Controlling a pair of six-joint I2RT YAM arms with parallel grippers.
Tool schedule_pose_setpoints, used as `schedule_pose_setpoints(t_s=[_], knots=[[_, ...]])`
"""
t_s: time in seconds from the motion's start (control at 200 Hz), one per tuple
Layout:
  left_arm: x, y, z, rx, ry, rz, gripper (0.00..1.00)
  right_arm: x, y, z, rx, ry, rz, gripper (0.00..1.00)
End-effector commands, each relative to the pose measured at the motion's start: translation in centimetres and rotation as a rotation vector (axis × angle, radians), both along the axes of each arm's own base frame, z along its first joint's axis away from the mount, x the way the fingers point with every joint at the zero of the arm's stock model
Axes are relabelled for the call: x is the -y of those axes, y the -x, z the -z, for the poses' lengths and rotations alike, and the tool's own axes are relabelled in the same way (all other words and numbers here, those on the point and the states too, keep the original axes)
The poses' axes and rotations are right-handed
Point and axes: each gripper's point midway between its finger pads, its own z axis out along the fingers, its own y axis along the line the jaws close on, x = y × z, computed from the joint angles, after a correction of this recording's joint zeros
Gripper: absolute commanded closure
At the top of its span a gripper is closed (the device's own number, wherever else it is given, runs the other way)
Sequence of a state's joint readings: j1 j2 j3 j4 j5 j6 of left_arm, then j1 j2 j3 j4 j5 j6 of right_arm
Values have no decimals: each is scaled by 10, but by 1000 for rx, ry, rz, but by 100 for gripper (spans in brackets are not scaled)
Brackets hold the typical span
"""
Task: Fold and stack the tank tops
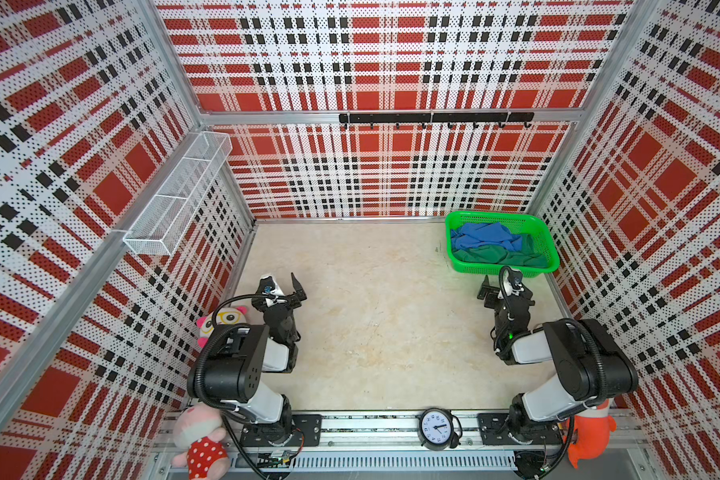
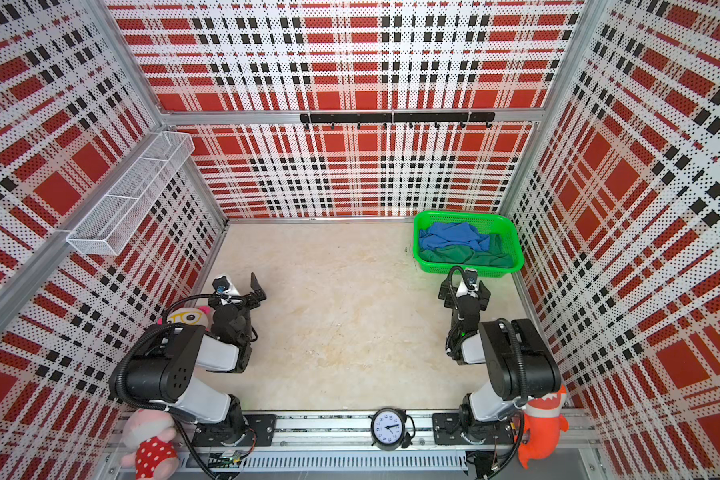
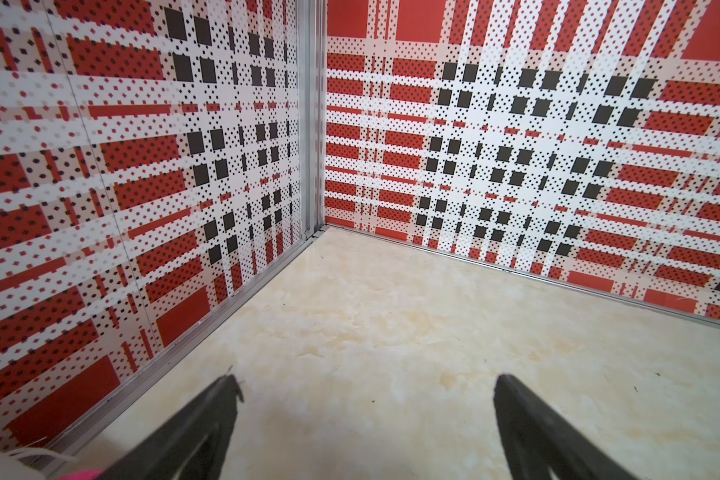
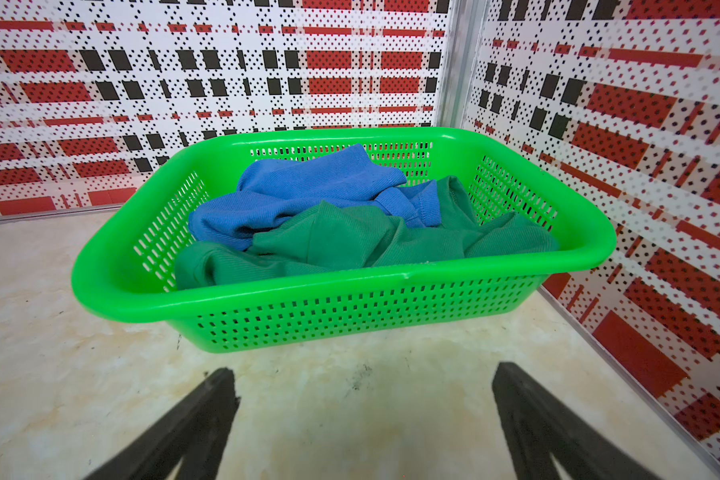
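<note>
Setting: booth with red, white and black plaid walls (image 1: 391, 62) around a pale marbled tabletop (image 1: 371, 324), seen from above
Container: bright green mesh basket (image 1: 512, 272) at the right end of the tabletop's far edge in both top views, tucked into the corner by the right wall
Blue garment: royal blue tank top (image 1: 485, 237) crumpled inside the basket toward its far side, touching the green cloth
Green garment: dark green tank top (image 1: 504, 257) crumpled inside the same basket along its near side, unfolded like the blue one
Left arm: left gripper (image 1: 283, 286) at centre left of a top view, over bare tabletop and well apart from the basket; black fingers (image 3: 208, 415) spread wide, holding nothing
Right arm: right gripper (image 1: 504, 291) at centre right, just in front of the basket's near wall and facing it without touching; fingers (image 4: 200, 415) spread wide, holding nothing
Left wall: white wire shelf (image 1: 175, 199) at upper left
Back wall: black hook rail (image 1: 433, 117) at top centre
Bottom edge: round alarm clock (image 1: 435, 428) between the arm bases, pink plush toy (image 1: 200, 440) at lower left, orange plush toy (image 1: 591, 432) at lower right
</note>
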State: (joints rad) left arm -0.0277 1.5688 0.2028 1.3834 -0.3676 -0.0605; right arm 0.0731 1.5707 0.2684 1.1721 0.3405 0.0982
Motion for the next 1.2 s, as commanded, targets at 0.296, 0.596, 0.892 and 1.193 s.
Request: schedule_pose_setpoints(t_s=[0.296, 0.596, 0.892, 1.193], knots=[[-2, -1, -4, 19, 1, 4, 2, 2, -1, -6, 25, 2, 5, 0], [21, 12, -168, 124, 8, -39, 2, -2, 5, -91, -64, -66, 7, 0], [80, -60, -223, -154, -72, 239, 2, -7, -42, -113, -384, -90, -27, 0], [121, -85, -133, -300, -4, 415, 2, -14, -134, -64, -563, -194, -65, 0]])
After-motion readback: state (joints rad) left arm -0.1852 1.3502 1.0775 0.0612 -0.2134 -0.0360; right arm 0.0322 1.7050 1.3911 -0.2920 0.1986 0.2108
